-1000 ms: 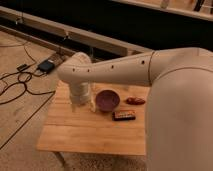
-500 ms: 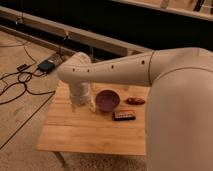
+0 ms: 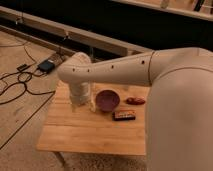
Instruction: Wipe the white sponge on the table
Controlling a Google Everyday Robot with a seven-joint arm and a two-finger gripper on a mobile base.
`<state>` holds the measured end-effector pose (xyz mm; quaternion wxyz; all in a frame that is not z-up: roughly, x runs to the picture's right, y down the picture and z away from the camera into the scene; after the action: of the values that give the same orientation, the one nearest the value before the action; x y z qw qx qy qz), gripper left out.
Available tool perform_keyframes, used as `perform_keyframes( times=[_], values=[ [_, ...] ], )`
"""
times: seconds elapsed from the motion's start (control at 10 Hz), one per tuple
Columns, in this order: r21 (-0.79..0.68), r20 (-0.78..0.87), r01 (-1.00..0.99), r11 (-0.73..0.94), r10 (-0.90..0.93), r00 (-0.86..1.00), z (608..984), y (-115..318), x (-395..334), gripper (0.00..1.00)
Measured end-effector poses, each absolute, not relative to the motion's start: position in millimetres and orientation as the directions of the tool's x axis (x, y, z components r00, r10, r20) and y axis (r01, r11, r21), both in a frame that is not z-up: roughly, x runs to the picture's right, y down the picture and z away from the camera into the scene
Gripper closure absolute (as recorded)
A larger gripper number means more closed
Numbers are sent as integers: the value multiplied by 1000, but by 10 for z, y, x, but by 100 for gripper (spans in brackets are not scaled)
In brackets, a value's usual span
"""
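The table (image 3: 90, 132) has a light bamboo-plank top and stands in the middle of the camera view. My big cream arm (image 3: 120, 70) reaches in from the right, bends over the table's far left corner and points down. The gripper (image 3: 86, 104) hangs at its end, well above the tabletop and left of the purple bowl (image 3: 107, 100). It is open and I see nothing held in it. The white sponge does not show; the wrist covers the spot beneath it.
A red object (image 3: 134, 100) lies right of the bowl, with a dark flat packet (image 3: 123, 115) in front of it. Black cables (image 3: 20, 82) and a dark box (image 3: 46, 65) lie on the floor at left. A long low rail (image 3: 100, 42) runs behind the table.
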<state>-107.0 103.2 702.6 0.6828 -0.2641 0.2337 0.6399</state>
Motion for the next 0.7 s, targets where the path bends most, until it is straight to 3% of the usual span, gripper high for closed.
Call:
perform_keyframes(
  times=[0.3, 0.7],
  values=[
    [-74, -653, -995, 65, 751, 97, 7193, 917, -999, 35],
    [-182, -610, -972, 149, 758, 230, 7733, 694, -1041, 35]
  ],
)
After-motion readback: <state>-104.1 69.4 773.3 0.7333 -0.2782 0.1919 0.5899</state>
